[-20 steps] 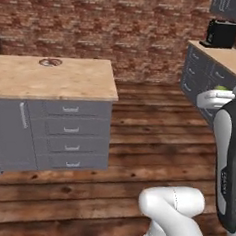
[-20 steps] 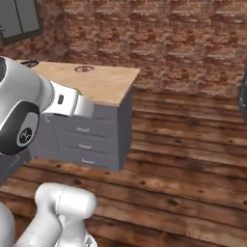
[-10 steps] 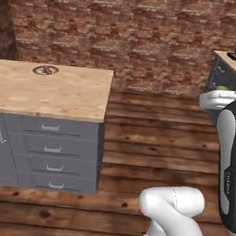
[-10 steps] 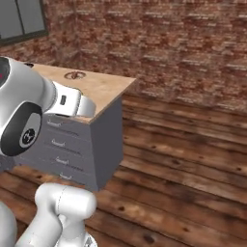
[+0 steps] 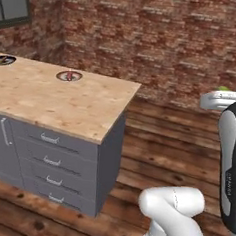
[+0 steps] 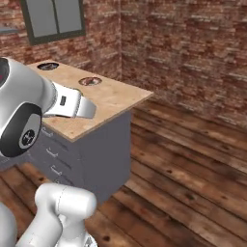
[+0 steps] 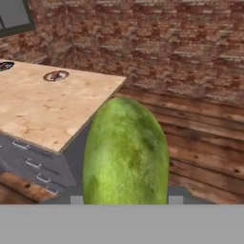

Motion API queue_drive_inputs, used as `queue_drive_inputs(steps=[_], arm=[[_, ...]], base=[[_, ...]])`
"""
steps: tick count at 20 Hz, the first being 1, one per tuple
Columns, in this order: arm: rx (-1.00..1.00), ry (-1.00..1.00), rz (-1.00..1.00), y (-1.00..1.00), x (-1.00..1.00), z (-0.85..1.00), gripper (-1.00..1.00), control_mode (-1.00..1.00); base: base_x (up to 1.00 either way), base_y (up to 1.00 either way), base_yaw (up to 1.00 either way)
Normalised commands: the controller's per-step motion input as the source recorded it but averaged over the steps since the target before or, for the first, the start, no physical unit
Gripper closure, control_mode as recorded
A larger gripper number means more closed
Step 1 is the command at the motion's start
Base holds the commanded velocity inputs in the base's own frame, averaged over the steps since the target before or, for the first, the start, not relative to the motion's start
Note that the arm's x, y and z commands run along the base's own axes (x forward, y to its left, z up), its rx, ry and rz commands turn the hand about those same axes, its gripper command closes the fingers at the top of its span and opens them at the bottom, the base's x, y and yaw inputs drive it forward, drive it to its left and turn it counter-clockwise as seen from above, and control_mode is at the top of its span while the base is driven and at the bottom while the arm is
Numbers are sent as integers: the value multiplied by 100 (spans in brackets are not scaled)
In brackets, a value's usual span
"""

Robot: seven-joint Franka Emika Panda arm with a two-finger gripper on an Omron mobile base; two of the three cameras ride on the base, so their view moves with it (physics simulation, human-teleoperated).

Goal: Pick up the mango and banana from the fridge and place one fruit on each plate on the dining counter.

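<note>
1 green mango (image 7: 126, 152) sits gripped in the robot's gripper (image 7: 126, 199), its jaws partly closed around it. 2 plates (image 5: 69, 76) (image 5: 4, 60) rest near the counter's (image 5: 66, 106) far edge.

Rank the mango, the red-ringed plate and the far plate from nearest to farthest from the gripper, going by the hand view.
1. mango: in the gripper.
2. red-ringed plate: on the wooden counter, mid-left.
3. far plate: same counter, at the left edge.

Mango (image 7: 126, 152): mottled green, yellowish patches. Bench (image 5: 51, 97): pale speckled wood top, grey drawer fronts. Plates (image 5: 69, 76): black rims, pale centres, red mark on nearer. Wall (image 5: 161, 38): red-brown brick. Floor (image 5: 157, 153): brown planks.
</note>
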Motion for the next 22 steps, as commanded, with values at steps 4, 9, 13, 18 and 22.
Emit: queue_drive_inputs(steps=[4,9,13,18,22], arm=[[0,0,0,0,0,0,100,100],[0,0,0,0,0,0,100,100],[0,0,0,0,0,0,100,100],[0,0,0,0,0,0,100,100],[0,0,0,0,0,0,100,100]], base=[[60,-99,45],[41,-100,40],[43,-100,40],[32,-100,35],[22,-100,29]])
